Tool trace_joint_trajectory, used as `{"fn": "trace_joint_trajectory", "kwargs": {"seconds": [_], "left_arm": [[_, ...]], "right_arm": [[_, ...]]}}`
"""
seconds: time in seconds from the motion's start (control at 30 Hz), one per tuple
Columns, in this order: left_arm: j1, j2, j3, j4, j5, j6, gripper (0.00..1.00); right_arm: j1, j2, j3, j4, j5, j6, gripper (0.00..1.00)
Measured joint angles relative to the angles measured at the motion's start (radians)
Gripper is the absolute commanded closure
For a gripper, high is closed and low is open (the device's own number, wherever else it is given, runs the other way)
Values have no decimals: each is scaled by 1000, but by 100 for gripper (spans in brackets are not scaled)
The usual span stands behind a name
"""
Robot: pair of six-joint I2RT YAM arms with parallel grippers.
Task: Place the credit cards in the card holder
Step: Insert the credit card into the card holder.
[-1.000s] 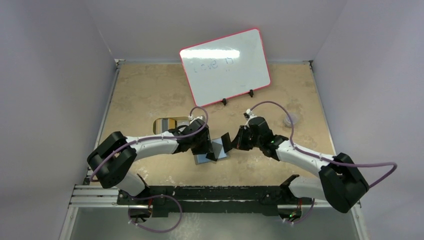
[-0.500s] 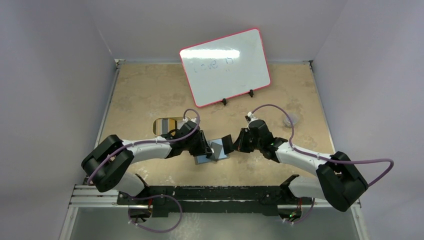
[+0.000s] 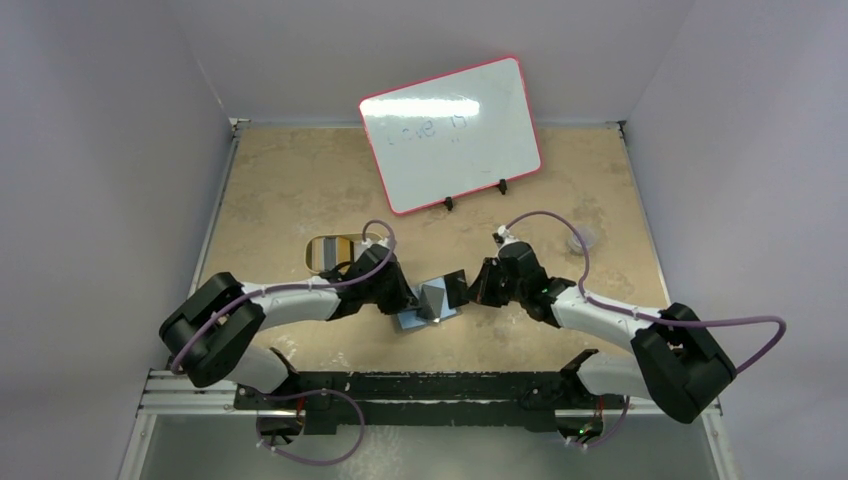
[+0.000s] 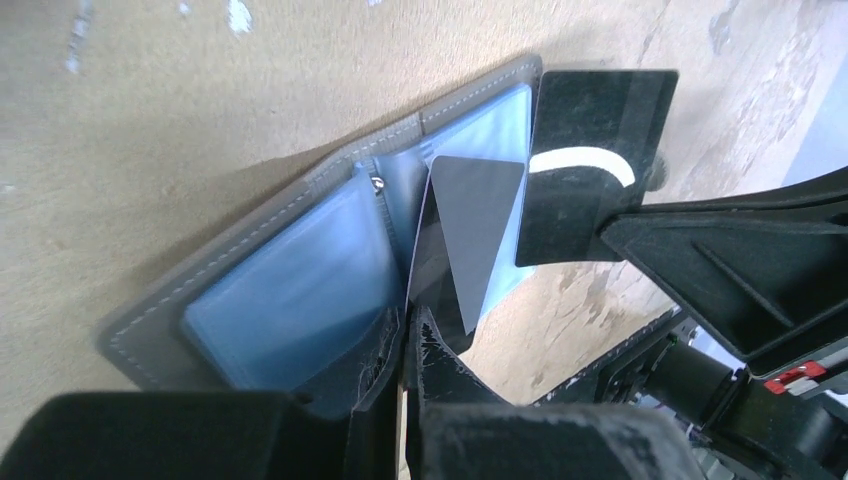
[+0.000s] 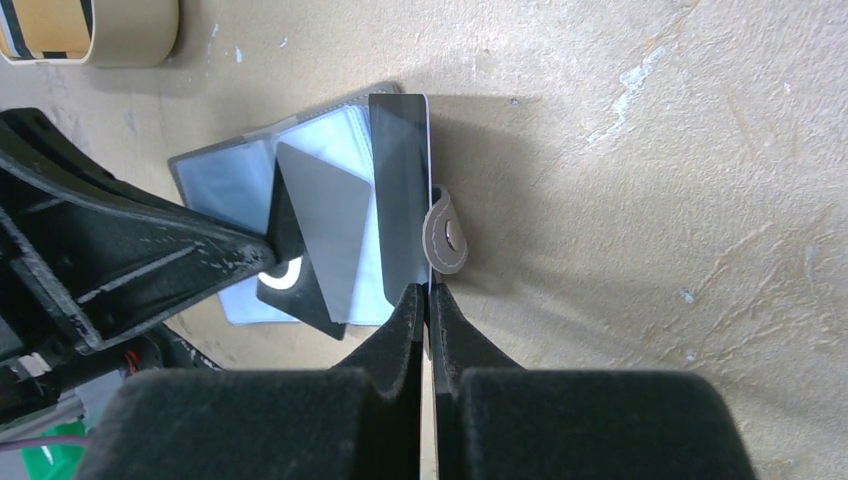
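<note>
Progress looks to us like the middle of the insertion step, with nothing plainly finished. The wallet (image 4: 270, 300) lies open and flat on the table (image 5: 650, 150), blue pockets up, between the two arms. The left gripper (image 4: 405, 340) has its fingers pressed together on the near end of a dark card, the left card (image 4: 470, 230). That card slants over the fold toward the half of the wallet that carries the tab (image 5: 446, 236). The right gripper (image 5: 427, 300) is likewise clamped on the near edge of the right card (image 5: 400, 200), which lies along the outer edge of that same half, just beside the tab. Both cards hang over the same half, and in the left wrist view they lie side by side. We cannot tell whether the left card's leading edge has entered a slot; from these views the right card looks outside the pockets. We see no card fully seated, though the pocket sheen could hide one already in. A gold tin (image 3: 335, 250) sits on the far side of the left arm, a little apart from the wallet; whether more cards wait in it we cannot make out. By our reckoning, what is left is to seat these two cards one at a time, release them, and then bring over any others.
</note>
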Motion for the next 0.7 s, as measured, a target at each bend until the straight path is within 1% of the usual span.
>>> {"fn": "trace_joint_trajectory", "kwargs": {"seconds": [0.4, 0.7], "left_arm": [[-1, -90, -65, 1, -121, -93, 100], [-42, -50, -84, 96, -182, -169, 100]], "right_arm": [[0, 0, -16, 19, 1, 12, 100], [0, -13, -19, 19, 1, 15, 100]]}}
